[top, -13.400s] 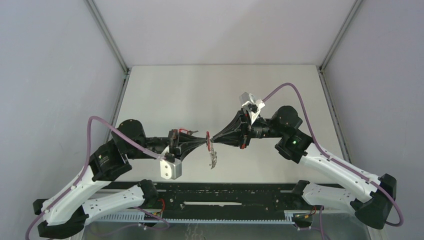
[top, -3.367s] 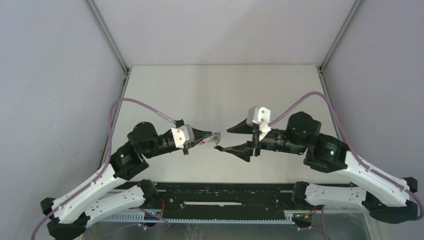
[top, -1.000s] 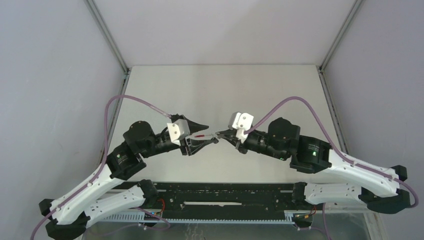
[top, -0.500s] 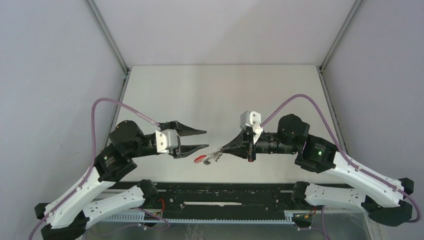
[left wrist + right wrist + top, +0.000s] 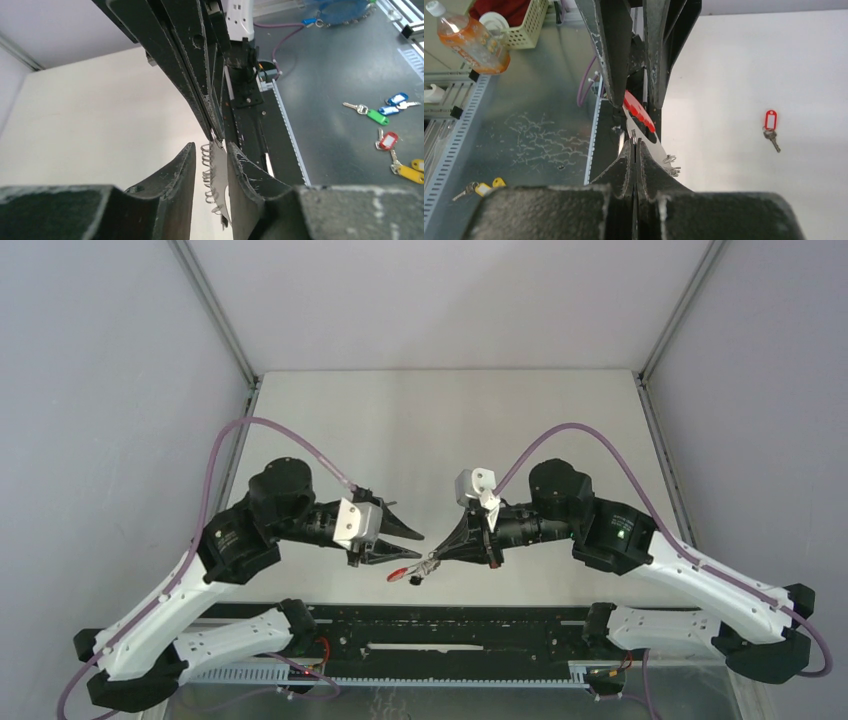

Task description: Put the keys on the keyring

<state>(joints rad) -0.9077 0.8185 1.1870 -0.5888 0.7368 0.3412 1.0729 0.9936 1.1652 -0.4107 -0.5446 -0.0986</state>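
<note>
My right gripper is shut on the silver-grey part of the keyring and holds it in the air over the table's near edge. The ring's red arc sticks out past the fingertips, and a small dark piece hangs at its end. My left gripper is open, with the ring's plate and its row of small loops between its fingers. The key with the red tag lies on the white table. I cannot clearly make out the black-headed key.
A black rail runs along the near edge of the table. Beside the table, several coloured tagged keys lie on a grey surface. A bottle of orange liquid and a basket stand there too.
The left gripper, wide open and apart half a second ago, has moved right and narrowed around the ring. The right gripper has shifted slightly left with the ring.
</note>
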